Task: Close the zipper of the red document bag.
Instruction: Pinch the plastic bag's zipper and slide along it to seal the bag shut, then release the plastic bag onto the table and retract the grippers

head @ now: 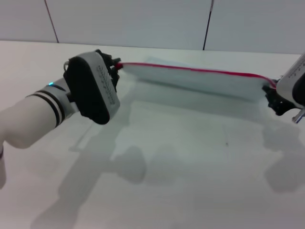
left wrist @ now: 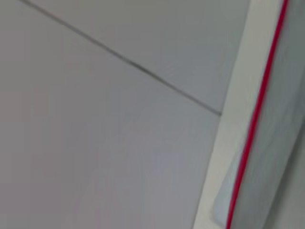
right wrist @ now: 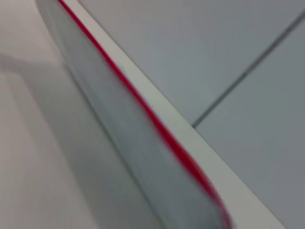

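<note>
The red document bag point(head: 200, 80), a large flat rectangular pouch of translucent pale bluish-clear plastic, hangs stretched between the two grippers above the white table point(head: 181, 162), its flat face tilted toward the head camera. The zipper point(head: 190, 68), a thin bright red strip, runs along the bag's upper long edge from one gripper to the other. No contents can be made out through the plastic; the slider is too small to find.

The left gripper point(head: 114, 67), at the end of the white left arm with its black wrist housing, is at the bag's left end, just where the red strip starts; its dark fingers appear pinched on that corner. The right gripper point(head: 272, 95) sits at the opposite end, its black fingers appearing clamped on the bag's right edge at the zipper's end.

In the left wrist view the zipper point(left wrist: 255, 119) leads away from that gripper beside a pale wall point(left wrist: 119, 119). In the right wrist view, the bag's plastic point(right wrist: 119, 133) lies below its red edge point(right wrist: 143, 105).
</note>
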`<state>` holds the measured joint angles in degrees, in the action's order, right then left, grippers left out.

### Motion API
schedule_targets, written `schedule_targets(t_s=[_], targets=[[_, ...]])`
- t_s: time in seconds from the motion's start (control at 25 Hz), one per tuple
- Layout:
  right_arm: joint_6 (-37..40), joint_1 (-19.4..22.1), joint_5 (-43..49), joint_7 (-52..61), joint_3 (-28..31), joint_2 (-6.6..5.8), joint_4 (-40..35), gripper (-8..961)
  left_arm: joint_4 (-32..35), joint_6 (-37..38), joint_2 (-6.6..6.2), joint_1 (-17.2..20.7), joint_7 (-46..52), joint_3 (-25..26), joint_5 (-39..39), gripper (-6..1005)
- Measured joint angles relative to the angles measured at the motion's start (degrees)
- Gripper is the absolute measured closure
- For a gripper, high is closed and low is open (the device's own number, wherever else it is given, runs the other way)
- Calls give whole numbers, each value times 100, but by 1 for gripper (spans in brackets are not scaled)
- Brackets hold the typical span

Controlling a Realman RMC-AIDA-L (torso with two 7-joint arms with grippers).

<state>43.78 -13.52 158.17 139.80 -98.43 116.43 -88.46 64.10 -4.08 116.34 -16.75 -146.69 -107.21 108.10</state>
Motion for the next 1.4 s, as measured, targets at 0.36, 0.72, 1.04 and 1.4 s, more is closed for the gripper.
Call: schedule_targets(t_s=[0.36,0.72,1.04,1.4], targets=[[-385,-48,746,814,-191,6,188,727,10,128,-8,-122,585,34,395,784],[-2276,580,124,1190,-318,13,207,361,83,-660,-6,-69,595,402,1673,520],[-5379,570,-1616,1200,-860,-14,1725,244,-533,-3007,2,207,538,1409,3842,348],[-7972,42,-2843,1988,-1735,-22,3643,251,-1691,-3979,25,186,-484,1602,5233,353]])
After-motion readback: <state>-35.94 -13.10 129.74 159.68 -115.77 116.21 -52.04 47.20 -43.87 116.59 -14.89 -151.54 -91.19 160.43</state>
